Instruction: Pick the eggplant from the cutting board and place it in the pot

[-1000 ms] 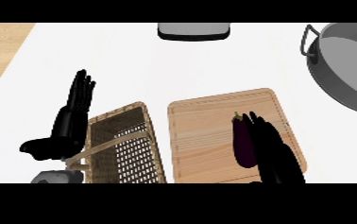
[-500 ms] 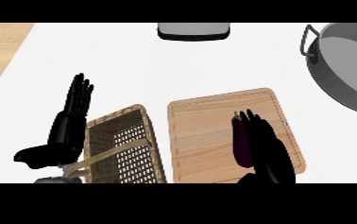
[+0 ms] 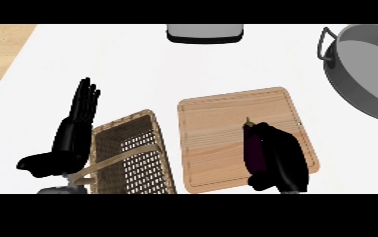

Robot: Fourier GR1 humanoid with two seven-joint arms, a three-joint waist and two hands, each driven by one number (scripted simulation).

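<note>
Two black hands enter from the lower edge over a white counter point(image 3: 148, 61). The grey pot point(image 3: 354, 66), partly cut off at the right edge, stands well apart from the wooden cutting board point(image 3: 221, 126), which lies at centre-right. Just beside the board on its left sits a wicker basket point(image 3: 136, 156) with a handle. A grey, dark-rimmed object point(image 3: 204, 32) shows at the top edge. The left hand point(image 3: 70, 136) rests open left of the basket, fingers straight and pointing up. The right hand point(image 3: 284, 158) lies on the board's right part, fingers bent alongside the dark purple eggplant point(image 3: 255, 148), touching it; whether they enclose it cannot be told.
</note>
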